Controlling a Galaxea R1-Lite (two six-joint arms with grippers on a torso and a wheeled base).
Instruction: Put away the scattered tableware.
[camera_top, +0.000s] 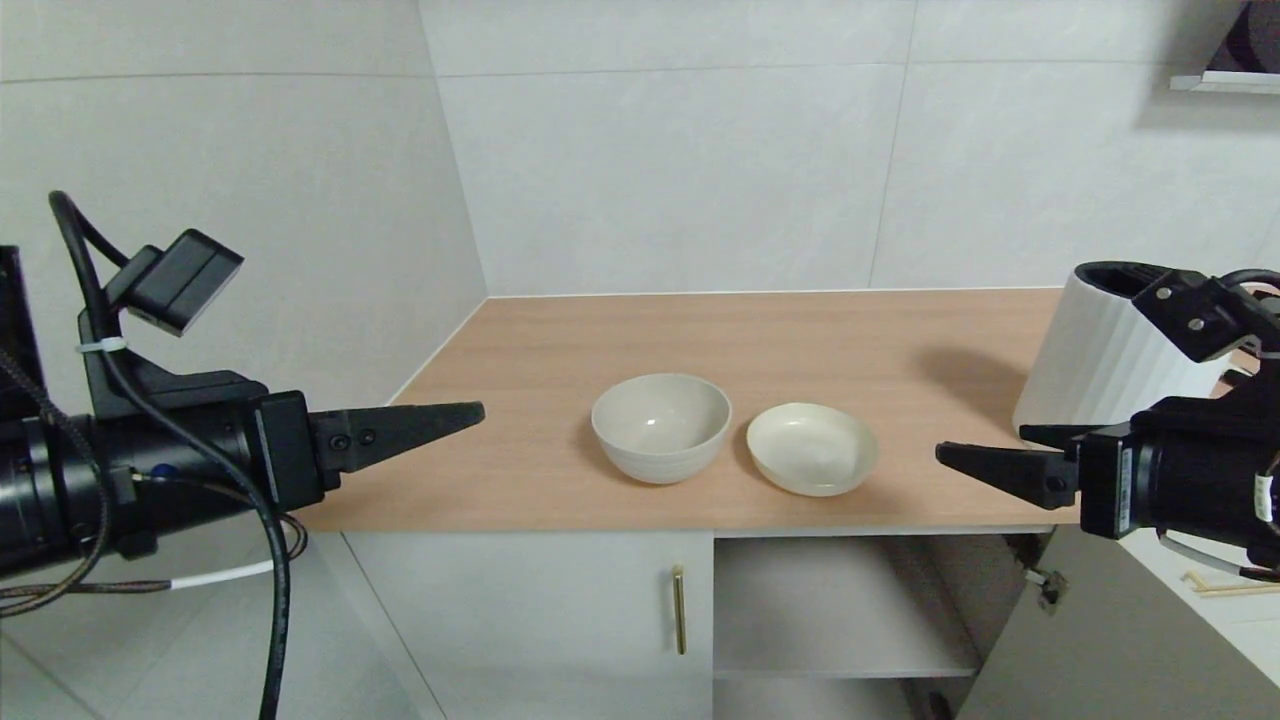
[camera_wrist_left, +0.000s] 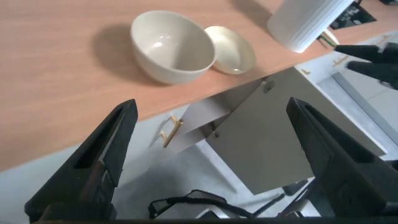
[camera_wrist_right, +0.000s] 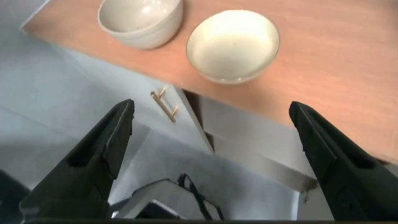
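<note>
Two cream bowls stand side by side near the front edge of the wooden counter (camera_top: 540, 340): a deep bowl (camera_top: 660, 425) and, to its right, a shallow bowl (camera_top: 812, 448). My left gripper (camera_top: 465, 412) hovers level with the counter's left front corner, off to the left of the deep bowl (camera_wrist_left: 174, 46); it is open and empty (camera_wrist_left: 211, 106). My right gripper (camera_top: 950, 457) hangs to the right of the shallow bowl (camera_wrist_right: 233, 43), out past the counter edge, also open and empty (camera_wrist_right: 211, 107).
A tall white ribbed container (camera_top: 1100, 350) stands on the counter's right end. Below the counter, the right cabinet door (camera_wrist_left: 261, 143) is swung open, showing a bare shelf (camera_top: 840, 600). The left cabinet door with a gold handle (camera_top: 679, 610) is closed. Tiled walls close off the back and left.
</note>
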